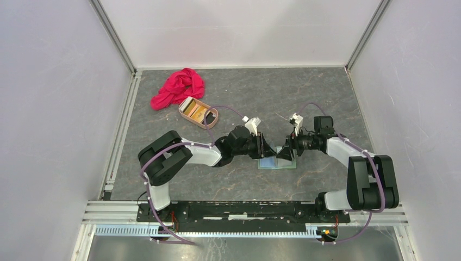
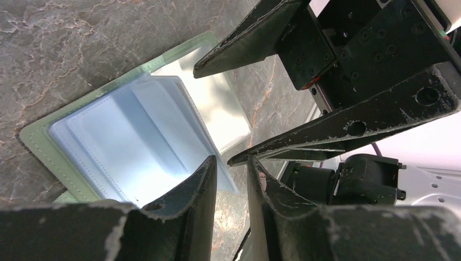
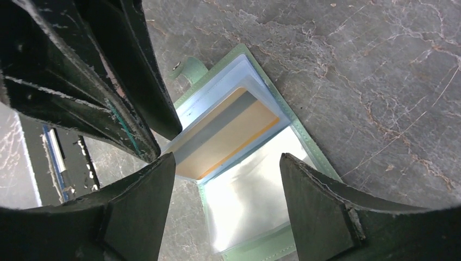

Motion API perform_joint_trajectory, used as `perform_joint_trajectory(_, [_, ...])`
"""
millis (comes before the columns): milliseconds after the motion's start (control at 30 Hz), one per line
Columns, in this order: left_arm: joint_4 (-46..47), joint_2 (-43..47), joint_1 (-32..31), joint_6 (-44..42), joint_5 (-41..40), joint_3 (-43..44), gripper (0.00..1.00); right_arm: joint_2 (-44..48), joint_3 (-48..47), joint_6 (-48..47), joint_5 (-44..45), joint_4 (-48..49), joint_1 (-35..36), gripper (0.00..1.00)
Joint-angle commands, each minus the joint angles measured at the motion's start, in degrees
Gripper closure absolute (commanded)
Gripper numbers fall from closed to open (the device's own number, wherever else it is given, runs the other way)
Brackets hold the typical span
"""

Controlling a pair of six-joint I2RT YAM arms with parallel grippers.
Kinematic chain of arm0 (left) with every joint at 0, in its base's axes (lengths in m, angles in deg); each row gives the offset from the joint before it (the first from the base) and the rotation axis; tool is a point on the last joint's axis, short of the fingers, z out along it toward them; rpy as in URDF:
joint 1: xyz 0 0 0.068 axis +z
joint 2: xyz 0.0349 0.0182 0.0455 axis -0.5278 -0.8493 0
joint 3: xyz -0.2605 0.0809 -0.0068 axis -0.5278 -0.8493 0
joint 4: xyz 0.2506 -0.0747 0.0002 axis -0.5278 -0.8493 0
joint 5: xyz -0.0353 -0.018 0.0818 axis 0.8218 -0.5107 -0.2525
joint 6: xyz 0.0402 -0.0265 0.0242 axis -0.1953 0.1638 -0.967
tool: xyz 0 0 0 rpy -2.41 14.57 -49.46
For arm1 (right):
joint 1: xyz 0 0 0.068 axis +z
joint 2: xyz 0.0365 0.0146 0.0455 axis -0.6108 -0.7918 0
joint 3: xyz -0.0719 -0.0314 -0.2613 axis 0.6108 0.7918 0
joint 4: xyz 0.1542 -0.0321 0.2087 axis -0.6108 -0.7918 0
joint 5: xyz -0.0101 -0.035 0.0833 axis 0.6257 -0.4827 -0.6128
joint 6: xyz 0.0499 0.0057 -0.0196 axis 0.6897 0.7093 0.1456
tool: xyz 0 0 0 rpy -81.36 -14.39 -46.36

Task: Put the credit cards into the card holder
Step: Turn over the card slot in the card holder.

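The sage-green card holder (image 1: pixel 276 163) lies open on the table between my two grippers. In the left wrist view its pale blue pocket leaves (image 2: pixel 136 136) are fanned up. In the right wrist view an orange-gold credit card with a grey stripe (image 3: pixel 228 136) sits inside a raised clear leaf, above a shiny silvery pocket (image 3: pixel 261 201). My left gripper (image 2: pixel 231 160) has a narrow gap between its jaws, right at the raised leaf's edge. My right gripper (image 3: pixel 227 156) is open wide over the silvery pocket, holding nothing. More cards lie in the tray.
A pinkish-tan oval tray (image 1: pixel 198 112) with orange cards stands at the back left. A red cloth (image 1: pixel 178 87) lies beyond it. White walls enclose the table on three sides. The two grippers' fingertips are almost touching over the holder.
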Motion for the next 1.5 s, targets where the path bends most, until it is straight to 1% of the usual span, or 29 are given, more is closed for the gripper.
perform_joint_trajectory(0, [0.37, -1.26, -0.34, 0.55, 0.07, 2.21, 0.67, 1.61, 1.08, -0.61, -7.25, 0.73, -0.94, 0.22])
perform_joint_trajectory(267, [0.33, -2.11, -0.34, 0.56, -0.24, 2.40, 0.68, 1.45, 1.66, -0.49, -11.47, 0.37, -1.70, 0.18])
perform_joint_trajectory(333, [0.51, -2.35, -0.34, 0.64, -0.32, 2.41, 0.69, 1.32, 2.15, 0.39, -12.21, 1.01, -1.75, 0.20])
perform_joint_trajectory(400, [0.58, -2.45, -0.34, 0.73, -0.40, 2.41, 0.69, 0.72, 2.48, 0.83, -14.48, 1.26, -1.81, 0.25])
perform_joint_trajectory(500, [0.63, -2.65, -0.34, 0.82, -0.44, 2.64, 0.70, 0.14, 2.49, 0.76, -16.82, 0.88, -1.88, 0.25])
perform_joint_trajectory(767, [1.06, -3.51, -0.34, 0.91, -0.06, 3.49, 0.71, 0.10, 3.45, 4.30, -10.40, 3.86, -1.78, 0.19])
perform_joint_trajectory(833, [1.19, -3.57, -0.33, 0.91, 0.21, 3.82, 0.71, -0.42, 3.30, 4.49, -9.65, 3.80, -1.71, 0.16])
perform_joint_trajectory(900, [1.57, -3.60, -0.34, 0.82, 0.45, 4.21, 0.71, -1.16, 2.98, 4.26, -9.97, 3.27, -1.72, 0.16])
perform_joint_trajectory(1033, [1.43, -3.48, -0.34, 0.70, 0.43, 4.82, 0.71, -0.89, 2.75, 3.83, -9.72, 2.92, -1.76, 0.16])
perform_joint_trajectory(1133, [0.74, -3.60, -0.34, 0.56, 0.29, 4.87, 0.71, -0.13, 3.35, 5.02, -7.05, 4.34, -1.70, 0.16])
perform_joint_trajectory(1267, [0.87, -3.89, -0.34, 0.65, 0.33, 4.80, 0.71, -0.30, 3.23, 5.27, -5.98, 4.48, -1.72, 0.17])
perform_joint_trajectory(1467, [0.52, -3.80, -0.34, 0.65, -0.12, 4.69, 0.71, 0.12, 3.10, 5.25, -4.85, 4.43, -1.73, 0.23])
